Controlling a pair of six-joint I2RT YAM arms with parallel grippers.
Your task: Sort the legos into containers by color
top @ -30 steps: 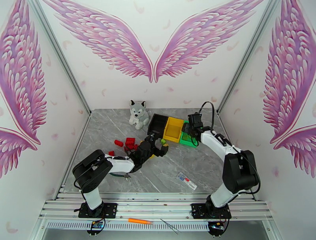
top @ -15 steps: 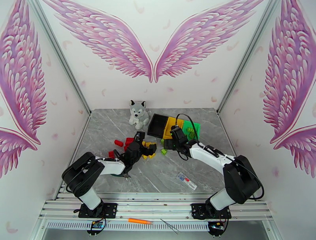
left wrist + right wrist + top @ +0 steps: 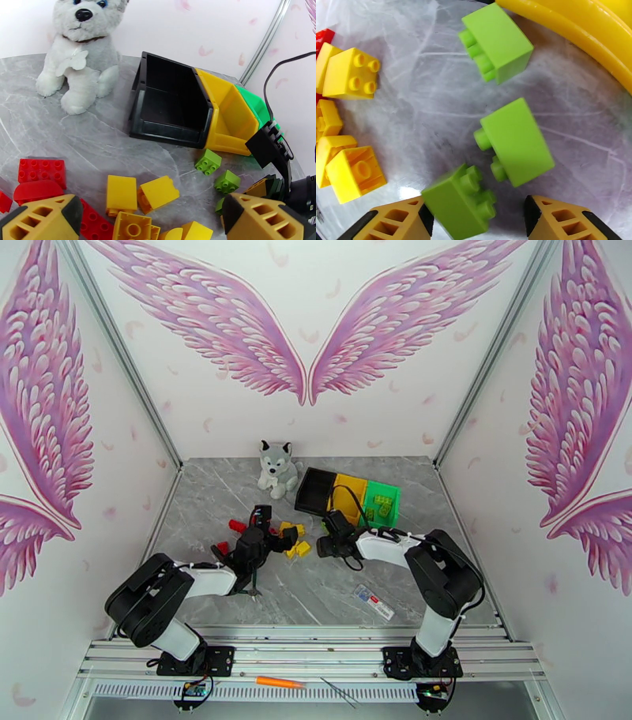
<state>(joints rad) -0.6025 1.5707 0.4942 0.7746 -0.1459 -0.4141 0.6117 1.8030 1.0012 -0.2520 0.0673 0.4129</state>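
Note:
Over a pile of yellow bricks [image 3: 120, 193] and red bricks [image 3: 41, 171] my left gripper [image 3: 150, 221] stands open and holds nothing; from above it [image 3: 283, 538] sits at mid-table. My right gripper [image 3: 478, 221] is open and low over the table, with a light green brick [image 3: 460, 201] lying between its fingers, close to the left one. Two more green bricks [image 3: 515, 142] [image 3: 495, 41] lie just ahead of it. The black bin [image 3: 316, 489], yellow bin [image 3: 347, 499] and green bin [image 3: 381, 512] stand side by side behind; green bricks [image 3: 385, 504] lie in the green one.
A plush husky [image 3: 278, 469] sits at the back beside the black bin. Green-handled pliers [image 3: 245, 587] lie under the left arm, and a white label [image 3: 373, 601] lies near the front right. The two grippers are close together at mid-table.
My right gripper has swung from over the green bin down and left to the green bricks on the table. My left gripper has drawn back leftward over the red and yellow pile.

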